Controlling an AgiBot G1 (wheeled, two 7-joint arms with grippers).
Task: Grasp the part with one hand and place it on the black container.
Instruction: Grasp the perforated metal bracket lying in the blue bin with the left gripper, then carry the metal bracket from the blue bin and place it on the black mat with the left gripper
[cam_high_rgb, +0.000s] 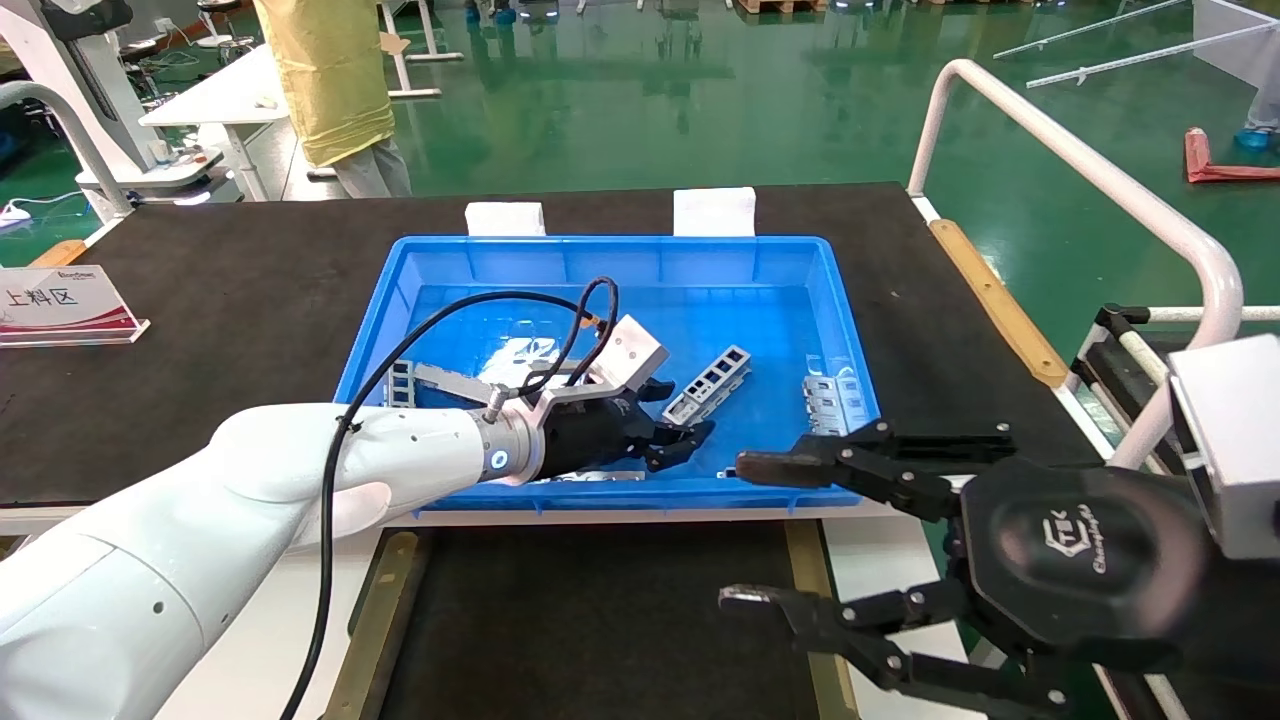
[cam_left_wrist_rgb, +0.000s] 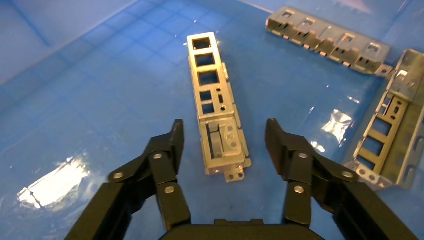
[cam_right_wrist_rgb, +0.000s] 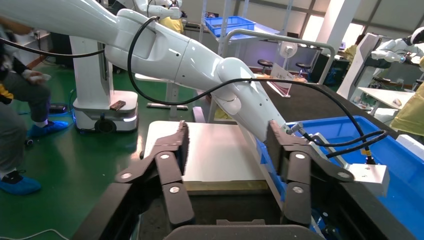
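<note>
**Left pincer poised over the part in the blue bin**

The worktop (cam_high_rgb: 200, 300) carries a blue bin (cam_high_rgb: 610, 258) at its middle, and beyond the near edge stands the black container (cam_high_rgb: 600, 620). A placard (cam_high_rgb: 62, 303) at the left edge reads "上料区". The right pincer (cam_high_rgb: 745, 530), marked "Changingtek" as far as can be read, hangs wide open and empty above the container's right side. The left pincer (cam_left_wrist_rgb: 225, 145) is spread open, straddling the part (cam_left_wrist_rgb: 216, 102) on the bin floor without touching it. Other metal pieces (cam_left_wrist_rgb: 327, 40) lie nearby.
</note>
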